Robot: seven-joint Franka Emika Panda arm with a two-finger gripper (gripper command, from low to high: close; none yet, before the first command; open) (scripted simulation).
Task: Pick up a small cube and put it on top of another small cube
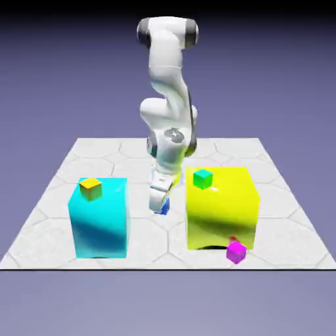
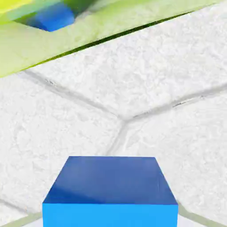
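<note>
Claw (image 1: 161, 205) sits low between the cyan block (image 1: 99, 218) and the large yellow block (image 1: 220, 207), just above the worktop (image 1: 282, 197), and its fingers look closed around the small blue cube (image 1: 163, 208), of which only a sliver shows under the white fingertips in the exterior view. From the hand view the blue cube (image 2: 110, 190) fills the bottom middle, large and sharp-edged, with a darker matte top face and a brighter front face; it hides the fingertips, so the exact width of the grip cannot be read, and I cannot tell whether the cube rests on the worktop or is just clear of it. Beyond it the worktop (image 2: 168, 71) is a pale, grainy, stone-like surface cut by thin grey seams into hexagonal tiles. Across the top of the hand view runs the yellow block's glossy side, which mirrors the blue cube. On top of the cyan block, by its near corner on the exterior view's left, stands the tiny yellow-orange cube (image 1: 90, 189), well apart from the claw. A tiny green cube (image 1: 203, 178) sits on the large yellow block's top, and a tiny magenta cube (image 1: 236, 252) lies on the worktop touching that block's near lower corner. All blocks are smooth, flat-coloured solids with crisp edges.
</note>
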